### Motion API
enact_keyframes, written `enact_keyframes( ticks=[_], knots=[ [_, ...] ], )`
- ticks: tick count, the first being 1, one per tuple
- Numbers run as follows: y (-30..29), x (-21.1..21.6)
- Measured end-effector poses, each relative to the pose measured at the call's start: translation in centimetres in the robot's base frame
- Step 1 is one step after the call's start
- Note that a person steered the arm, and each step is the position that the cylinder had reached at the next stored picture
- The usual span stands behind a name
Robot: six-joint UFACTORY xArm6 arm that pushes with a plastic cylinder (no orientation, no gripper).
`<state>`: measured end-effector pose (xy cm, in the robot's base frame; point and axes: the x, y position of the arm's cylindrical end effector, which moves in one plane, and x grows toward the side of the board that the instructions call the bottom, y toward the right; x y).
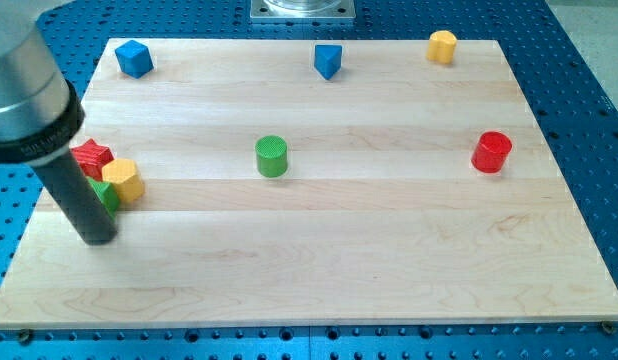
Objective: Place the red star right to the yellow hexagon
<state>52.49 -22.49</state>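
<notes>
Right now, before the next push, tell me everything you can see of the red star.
The red star lies flat near the board's left edge, glossy red, like painted wood. Only its upper points show; my rod hides its left side. The yellow hexagon sits against its lower right, seemingly touching, with a green block just below, also partly hidden. My tip rests below this cluster, toward the view's bottom.

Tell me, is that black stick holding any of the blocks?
No, nothing is held. My tip only pushes; it sits at the view's left, just below the green block, yellow hexagon and red star.
</notes>
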Motion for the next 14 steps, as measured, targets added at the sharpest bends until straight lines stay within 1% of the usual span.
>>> enact_keyframes(
  ticks=[1,2,3,5,6,7,8,10,11,13,14],
  knots=[
    [-0.7,-3.1],
    [-2.1,-2.0],
    [-7.8,-1.8],
    [-6.0,-10.8],
    [-2.4,-11.5],
    [5.4,-10.7],
    [11.5,-8.9],
    [11.1,-9.3],
    [9.6,-6.6],
    [7.3,-6.5],
    [5.7,-2.5]
  ],
)
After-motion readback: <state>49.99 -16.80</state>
